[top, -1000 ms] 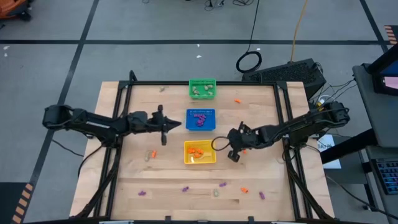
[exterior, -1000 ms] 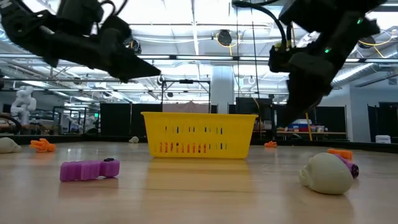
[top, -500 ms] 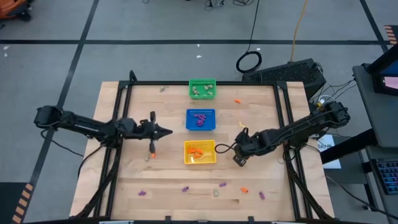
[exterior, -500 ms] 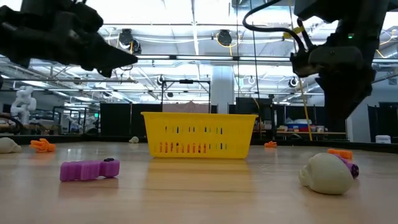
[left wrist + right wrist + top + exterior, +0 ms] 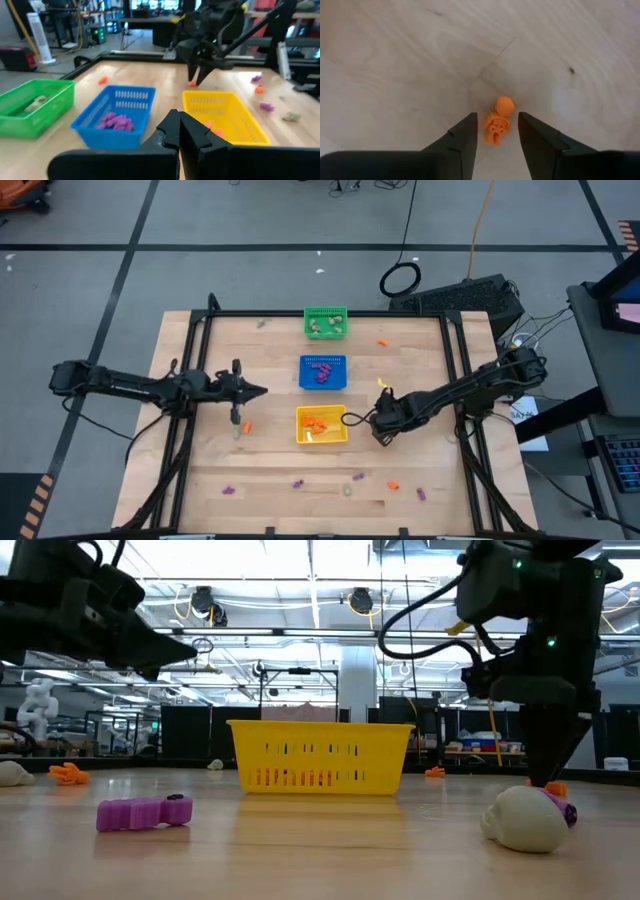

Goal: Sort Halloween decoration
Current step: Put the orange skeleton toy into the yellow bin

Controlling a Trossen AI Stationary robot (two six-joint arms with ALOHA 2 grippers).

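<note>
**Right hand open over orange trinket, left hand shut and idle**

Right hand (image 5: 495, 137) at centre-right of the high view, just right of the yellow basket (image 5: 321, 425), pointing down at the counter (image 5: 420, 380). Fingers (image 5: 462, 140) apart, one on each side of a small orange skeleton figure (image 5: 498, 122) lying flat on the wood. The figure sits in the gap; cannot tell if the fingers touch it. Not lifted, nothing gripped.

Low view: right hand (image 5: 548, 765) hangs at right of frame, tips down near the counter, behind a pale skull trinket (image 5: 525, 818) with a purple piece (image 5: 563, 808) just beside it.

Left hand (image 5: 252, 391) at centre-left of the high view, above the counter, left of the baskets, fingers pressed together, holding nothing. A small orange piece (image 5: 246, 425) lies just below it in frame.

Baskets in a column at centre: green basket (image 5: 325, 322) on top with pale pieces, blue basket (image 5: 322, 372) in the middle with purple pieces, yellow at the bottom with orange pieces.

Loose trinkets still on the counter: an orange one (image 5: 381, 342) upper right, a row along the lower edge of purple (image 5: 297, 483), pale (image 5: 347, 491), orange (image 5: 393, 485) and purple (image 5: 420, 494). Low view lower left: purple trinket (image 5: 143, 812) lying flat; an orange one (image 5: 68, 774) farther back at left.
</note>
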